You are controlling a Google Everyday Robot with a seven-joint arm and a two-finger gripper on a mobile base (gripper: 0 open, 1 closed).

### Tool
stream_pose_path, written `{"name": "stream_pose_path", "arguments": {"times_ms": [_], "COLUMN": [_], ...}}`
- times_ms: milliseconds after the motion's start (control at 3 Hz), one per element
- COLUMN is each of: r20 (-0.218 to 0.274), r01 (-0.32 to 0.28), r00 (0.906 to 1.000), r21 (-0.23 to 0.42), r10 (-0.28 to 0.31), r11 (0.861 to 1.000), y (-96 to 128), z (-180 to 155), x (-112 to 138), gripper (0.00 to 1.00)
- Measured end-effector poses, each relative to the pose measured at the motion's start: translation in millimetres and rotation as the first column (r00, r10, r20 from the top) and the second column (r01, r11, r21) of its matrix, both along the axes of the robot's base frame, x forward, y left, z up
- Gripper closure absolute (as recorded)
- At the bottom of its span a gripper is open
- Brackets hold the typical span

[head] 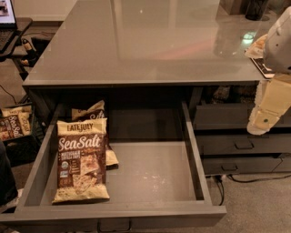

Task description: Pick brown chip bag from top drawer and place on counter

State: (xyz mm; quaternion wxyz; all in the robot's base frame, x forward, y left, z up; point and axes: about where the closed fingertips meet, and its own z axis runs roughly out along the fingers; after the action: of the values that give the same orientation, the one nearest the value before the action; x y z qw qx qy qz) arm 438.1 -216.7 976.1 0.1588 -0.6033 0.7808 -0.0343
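The brown chip bag [82, 159] lies flat on the left side of the open top drawer [150, 177], with its "Late July Sea Salt" face up. A second, partly hidden bag [92, 111] lies under and behind it. The counter [145, 41] stretches above the drawer, glossy grey. My gripper [263, 122] hangs at the right edge of the view, on the cream-coloured arm, in front of the narrower drawers. It is outside the top drawer and well right of the bag.
Narrower grey drawers with small handles [243, 145] stand to the right of the open drawer. A crate with more Sea Salt bags [12, 125] sits on the floor at the left. A dark container [256, 9] and small items stand on the counter's far right. A cable [254, 178] lies on the floor.
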Motion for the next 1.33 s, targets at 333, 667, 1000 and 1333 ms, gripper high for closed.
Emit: {"name": "stream_pose_path", "arguments": {"times_ms": [333,667,1000,1333], "r20": [0.000,0.008,-0.023,-0.076], "r01": [0.000,-0.013,-0.059,-0.095], "r00": [1.0000,0.9999,0.9980,0.9925], "r21": [0.000,-0.008,0.004,0.019], "r10": [0.000,0.013,0.059,0.096], "r11": [1.000,1.000,0.998,0.995], "y": [0,11,49,88], "z": [0,-2,-18,-40], "x": [0,-3,-2,8], "gripper": [0.00,0.00,0.00,0.00]}}
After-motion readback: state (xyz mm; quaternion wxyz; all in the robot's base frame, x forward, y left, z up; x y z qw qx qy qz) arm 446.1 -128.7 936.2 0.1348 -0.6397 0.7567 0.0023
